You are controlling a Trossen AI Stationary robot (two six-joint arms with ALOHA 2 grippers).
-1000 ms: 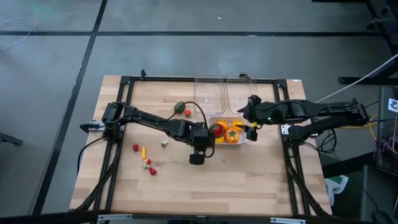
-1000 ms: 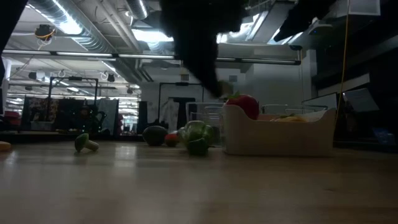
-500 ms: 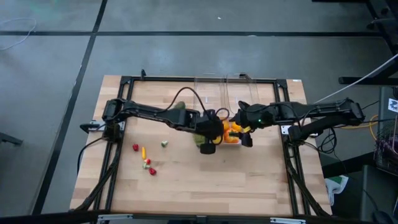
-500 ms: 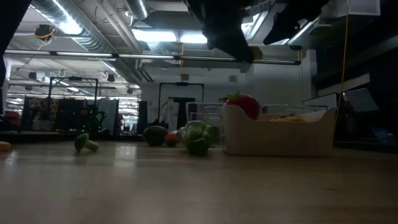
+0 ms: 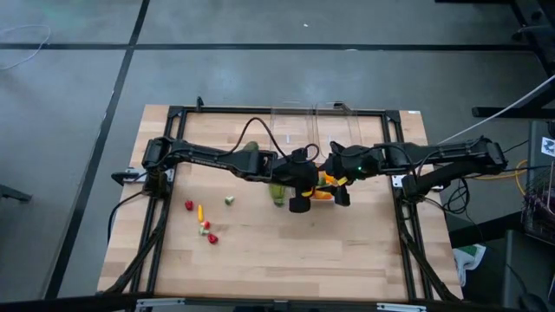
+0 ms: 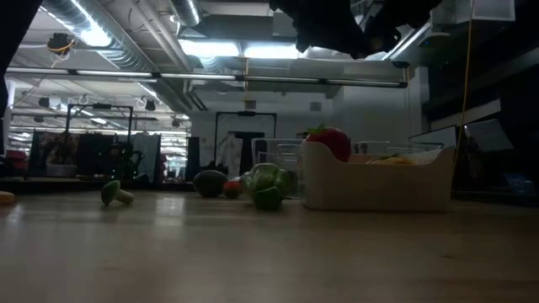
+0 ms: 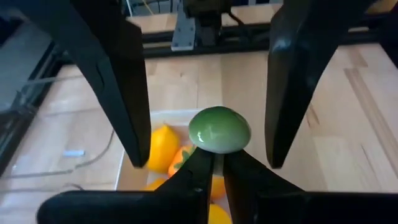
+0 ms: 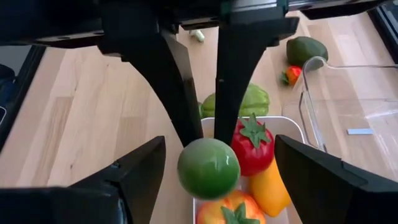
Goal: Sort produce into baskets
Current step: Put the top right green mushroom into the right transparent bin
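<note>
While the two arms meet over the middle of the table, the left gripper (image 7: 213, 163) is seen pinched on a round green ball (image 7: 219, 129), held above the near end of the whitish tub (image 8: 208, 119). From the right wrist view the same green ball (image 8: 208, 168) is seen gripped at its top between the left arm's narrow fingertips (image 8: 186, 127). The right gripper (image 8: 217, 186) is held facing it over the same tub, its wide fingers spread apart with the green ball between them.

Inside the whitish tub (image 6: 375, 189) are noted a red tomato (image 8: 252, 151), a yellow piece (image 8: 270, 186) and an orange-red piece (image 8: 227, 210). Just beside the tub on the wood a ribbed green vegetable (image 8: 255, 102) is lying. Farther off an avocado (image 8: 308, 50) and a small red piece (image 8: 292, 74) are seen near a clear tub (image 8: 348, 106). Toward the table's left side small red and yellow bits (image 5: 204, 221) are scattered, well apart from the tubs.
</note>
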